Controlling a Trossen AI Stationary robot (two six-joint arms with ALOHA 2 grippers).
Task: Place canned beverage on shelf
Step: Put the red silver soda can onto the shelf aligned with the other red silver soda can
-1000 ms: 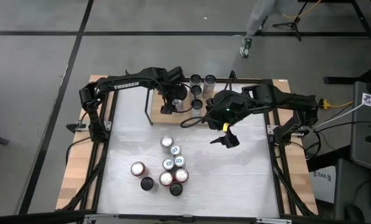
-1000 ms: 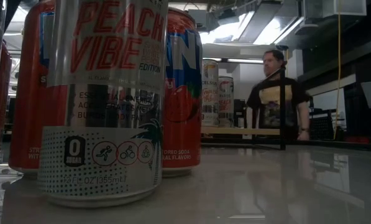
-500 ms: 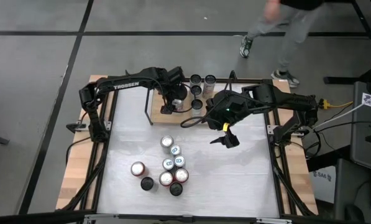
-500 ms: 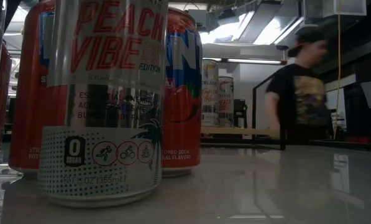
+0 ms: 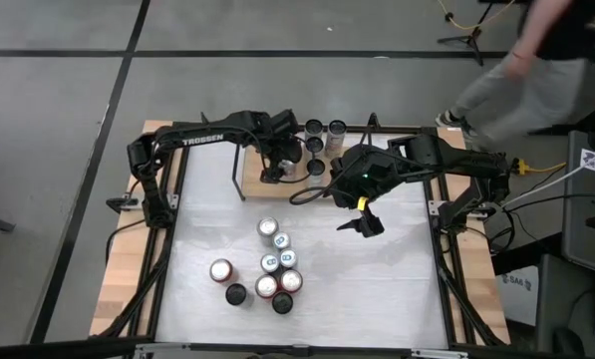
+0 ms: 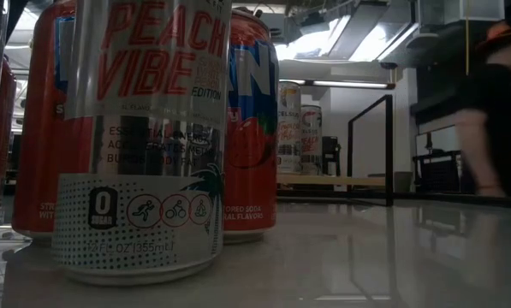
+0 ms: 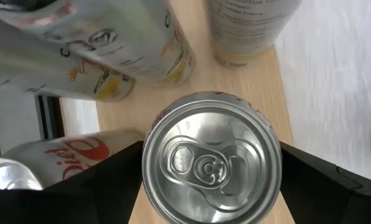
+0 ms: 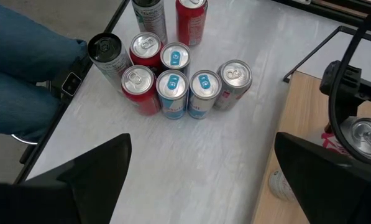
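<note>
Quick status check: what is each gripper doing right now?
Left gripper: fingers either side of a silver can over the shelf; grip cannot be told.
Right gripper: open, empty, above the table.

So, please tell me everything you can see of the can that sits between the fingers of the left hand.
The can looks like plain silver metal, seen from above: a round lid with an unopened pull tab. It stands upright on the light-wood shelf, beside other cans. The left hand has one dark finger on each side of it; whether they press on it cannot be told. Its label is hidden.
</note>
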